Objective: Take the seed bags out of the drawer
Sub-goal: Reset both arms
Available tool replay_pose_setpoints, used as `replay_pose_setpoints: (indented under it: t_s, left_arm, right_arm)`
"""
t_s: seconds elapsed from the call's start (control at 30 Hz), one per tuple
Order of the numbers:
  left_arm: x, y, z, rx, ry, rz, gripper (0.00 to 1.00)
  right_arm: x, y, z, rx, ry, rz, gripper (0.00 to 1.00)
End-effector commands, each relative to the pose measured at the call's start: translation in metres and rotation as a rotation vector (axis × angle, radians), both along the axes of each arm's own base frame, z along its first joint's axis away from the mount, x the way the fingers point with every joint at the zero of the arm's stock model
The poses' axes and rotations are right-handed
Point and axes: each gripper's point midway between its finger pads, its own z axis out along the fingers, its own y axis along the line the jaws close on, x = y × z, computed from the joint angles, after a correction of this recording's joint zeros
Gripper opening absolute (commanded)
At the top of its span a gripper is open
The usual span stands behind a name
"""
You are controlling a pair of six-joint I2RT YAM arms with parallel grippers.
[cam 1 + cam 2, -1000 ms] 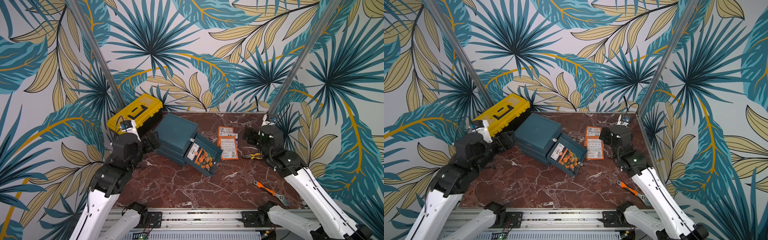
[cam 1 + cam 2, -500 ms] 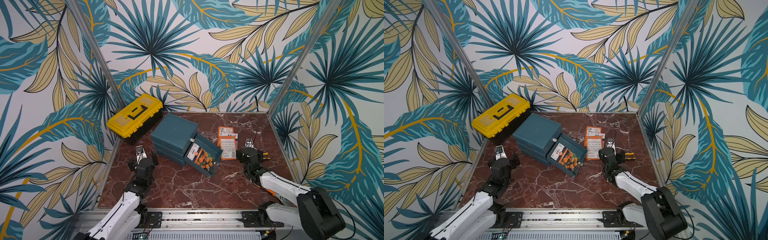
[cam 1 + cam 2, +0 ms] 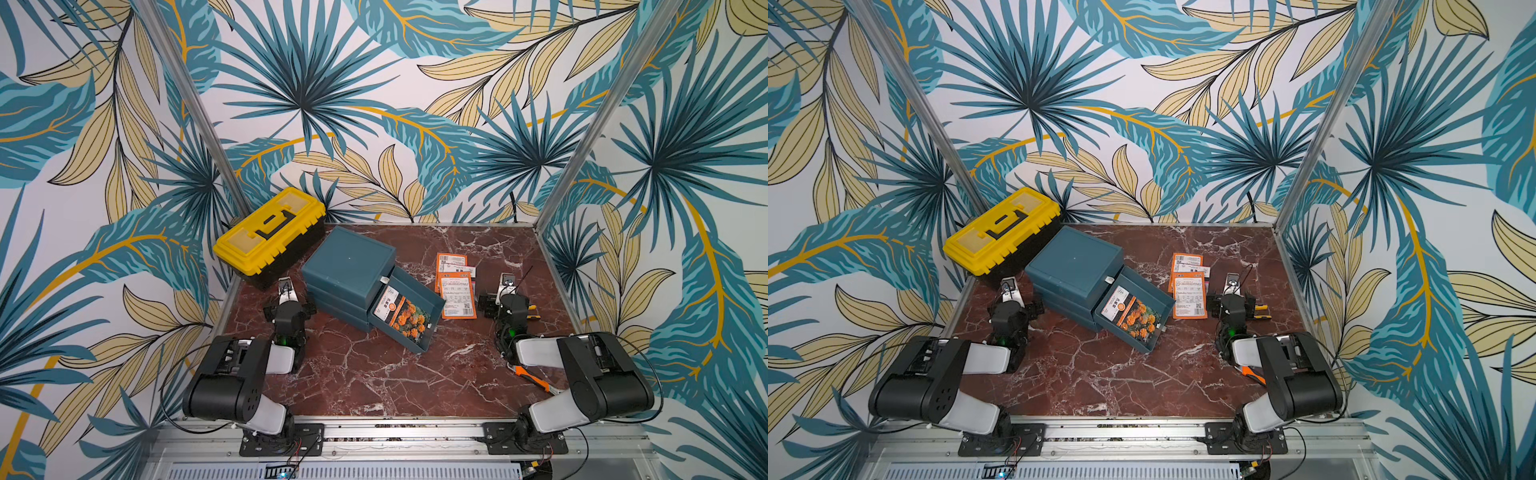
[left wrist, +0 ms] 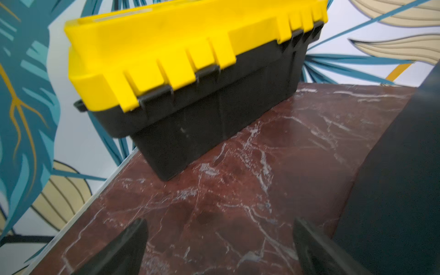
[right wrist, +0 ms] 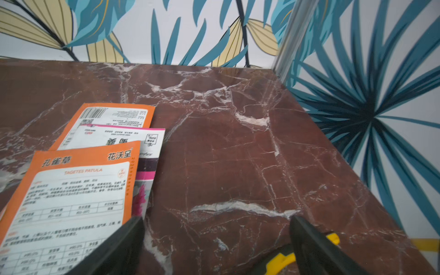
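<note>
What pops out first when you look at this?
The bright yellow toolbox at the back left corner jumps out. Beside it, a teal drawer box stands open with an orange-flower seed bag inside; more seed bags lie on the marble table nearby.

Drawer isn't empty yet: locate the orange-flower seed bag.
In both top views the seed bag lies face up in the open drawer of the teal cabinet, left of the stacked bags.

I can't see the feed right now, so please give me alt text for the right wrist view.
Three overlapping seed bags lie flat on the red marble table, the nearest showing its orange-edged printed back over a pink-edged one. The right gripper is open and empty beside them, with a yellow-handled tool close by.
</note>
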Motion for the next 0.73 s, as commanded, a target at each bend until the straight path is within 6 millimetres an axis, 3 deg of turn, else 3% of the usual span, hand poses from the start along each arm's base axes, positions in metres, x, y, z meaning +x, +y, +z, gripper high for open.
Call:
replay_pose_setpoints:
  t_s: [0.0,0.07,0.17,0.7]
  left_arm:
    - [0.0148,-0.0084,0.0191,-0.009,-0.081,-0.079,1.0]
    - [0.0243,-0.0056,0.0105,-0.033,0.018,-0.068,1.0]
    - [0.0237,-0.0026,0.0151,-0.031,-0.054,-0.078,1.0]
    - [0.0233,-0.0024,0.0135,-0.035,-0.043,-0.077,1.0]
  right_arm:
    - [0.0119,0.0034,0.0175,0.065,-0.073,0.036,1.0]
    - [0.0112,0.0025,0.0162,0.073,-0.063,0.031,1.0]
    - [0.0105,0.0011,0.0173,0.072,-0.066,0.024,0.99]
    - [0.0119,0.0012,0.0159,0.084,-0.061,0.038,1.0]
